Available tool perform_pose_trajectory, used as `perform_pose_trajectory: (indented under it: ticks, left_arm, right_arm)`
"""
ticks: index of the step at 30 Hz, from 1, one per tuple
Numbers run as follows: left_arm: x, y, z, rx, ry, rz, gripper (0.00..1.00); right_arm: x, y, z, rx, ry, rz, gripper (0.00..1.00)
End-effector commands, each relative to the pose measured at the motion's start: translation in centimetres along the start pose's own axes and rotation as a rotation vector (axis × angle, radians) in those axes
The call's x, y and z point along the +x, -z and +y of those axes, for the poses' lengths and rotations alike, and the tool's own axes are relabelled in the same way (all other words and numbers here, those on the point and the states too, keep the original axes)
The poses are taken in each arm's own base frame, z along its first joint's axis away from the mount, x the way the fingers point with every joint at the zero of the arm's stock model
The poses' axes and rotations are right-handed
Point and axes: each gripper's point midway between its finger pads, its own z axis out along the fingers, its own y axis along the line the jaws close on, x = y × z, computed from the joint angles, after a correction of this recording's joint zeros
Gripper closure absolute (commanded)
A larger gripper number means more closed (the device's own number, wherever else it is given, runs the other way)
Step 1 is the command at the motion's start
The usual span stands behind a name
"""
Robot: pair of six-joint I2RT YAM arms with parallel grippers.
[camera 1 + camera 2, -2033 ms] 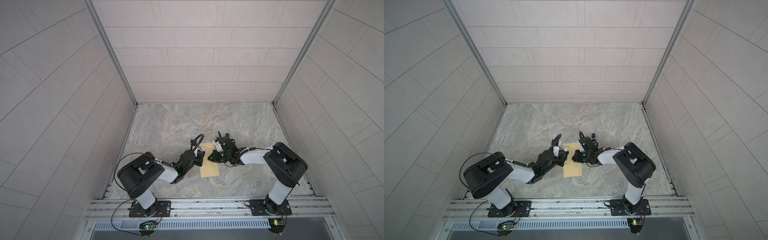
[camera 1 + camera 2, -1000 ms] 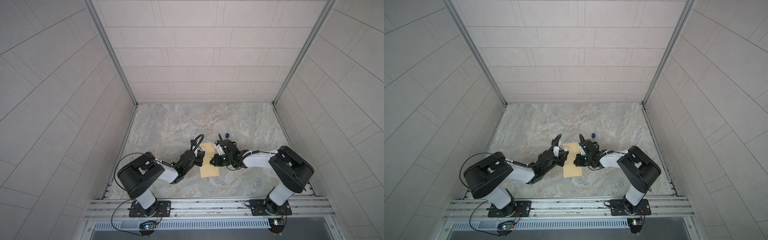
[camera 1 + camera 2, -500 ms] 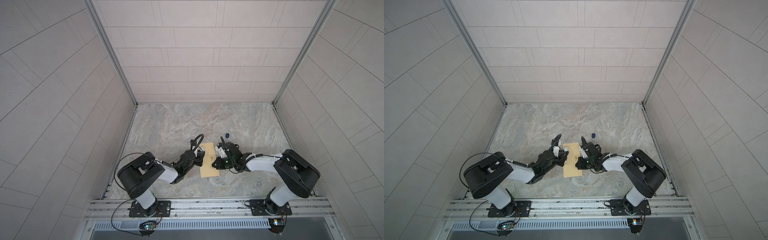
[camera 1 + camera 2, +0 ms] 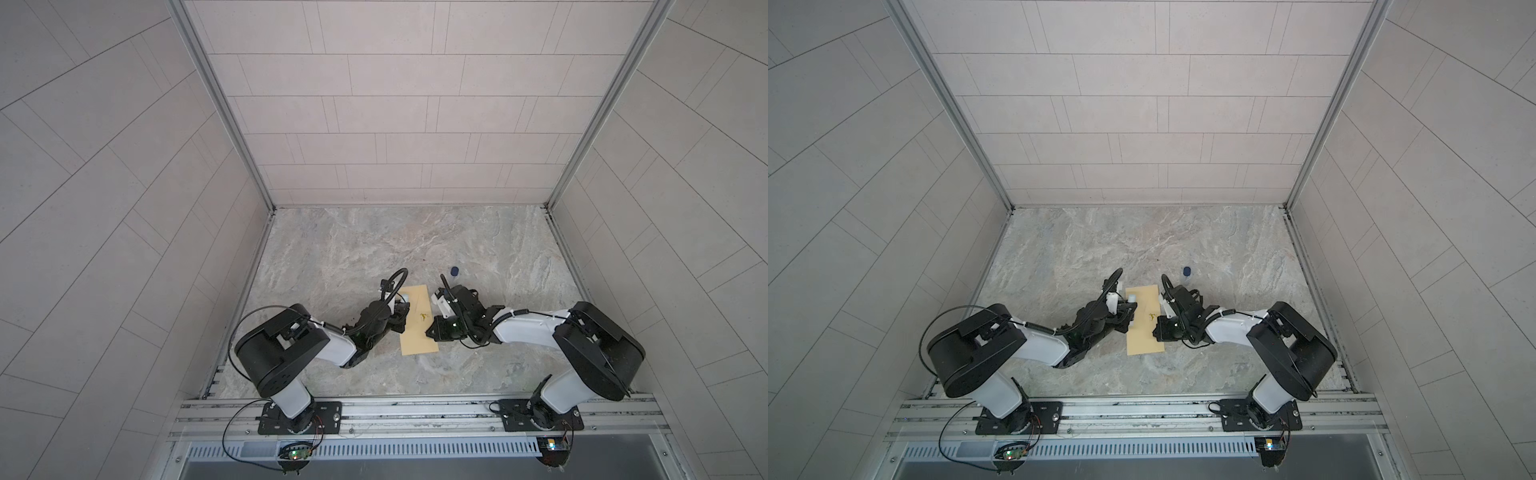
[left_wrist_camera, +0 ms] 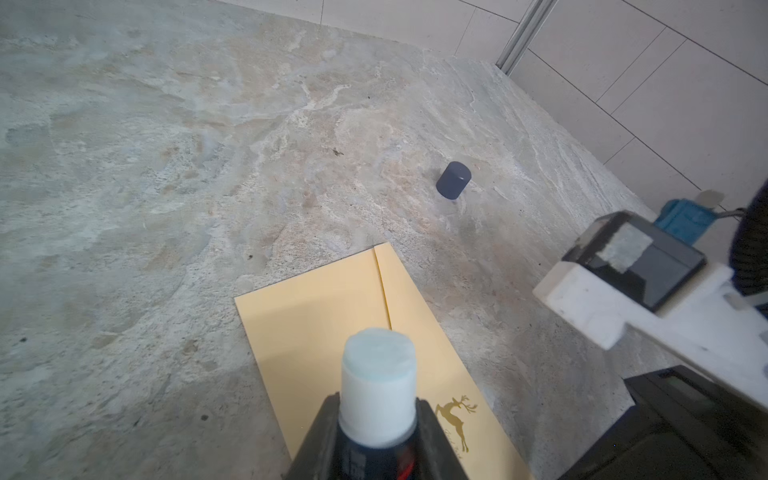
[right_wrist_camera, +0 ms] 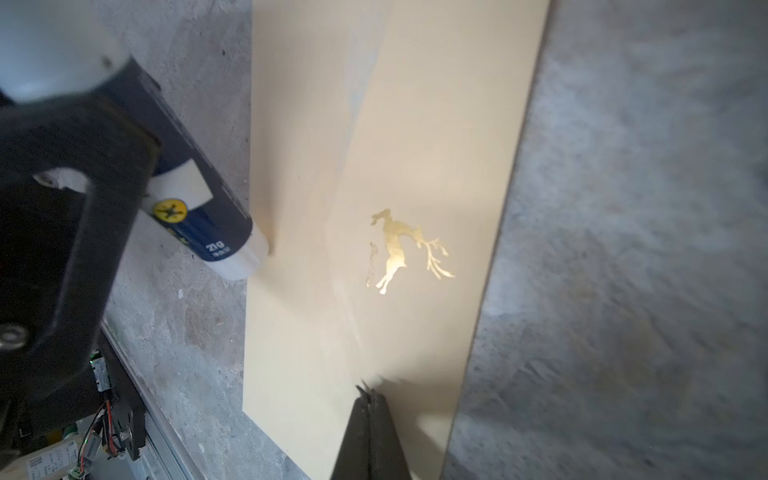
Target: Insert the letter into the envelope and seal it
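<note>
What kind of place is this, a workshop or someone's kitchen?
Probably a robot test booth, not a home: a left arm and a right arm bolted to a metal rail, pale tiled panels walling in a stone-look table, and a bare circuit board with loose wires at the front.

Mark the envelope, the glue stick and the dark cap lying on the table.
envelope (image 4: 415, 343), in a top view, bare near end of its face.
glue stick (image 5: 377, 386), left wrist view, exposed pale glue tip.
dark cap (image 5: 453, 180), left wrist view, its side wall.
</note>
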Motion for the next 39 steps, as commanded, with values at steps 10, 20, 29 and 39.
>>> perform_pose_trajectory:
  ticks: [10, 20, 29, 39]
  left_arm:
    - [0.3, 0.5, 0.7, -0.034, -0.018, 0.014, 1.0]
    - [0.2, 0.6, 0.7, -0.036, -0.009, 0.004, 1.0]
    - [0.4, 0.5, 0.9, -0.039, -0.006, 0.007, 1.0]
    - [0.7, 0.5, 1.0, -0.042, -0.007, 0.009, 1.0]
  right_arm:
    - [-6.4, 3.8, 3.9, 0.031, 0.075, -0.097, 1.0]
    - [-6.8, 0.7, 3.2, 0.054, 0.074, -0.027, 1.0]
    - [-6.5, -1.7, 2.5, 0.046, 0.047, 0.01, 1.0]
    - [-6.3, -3.3, 1.5, 0.067, 0.035, 0.034, 1.0]
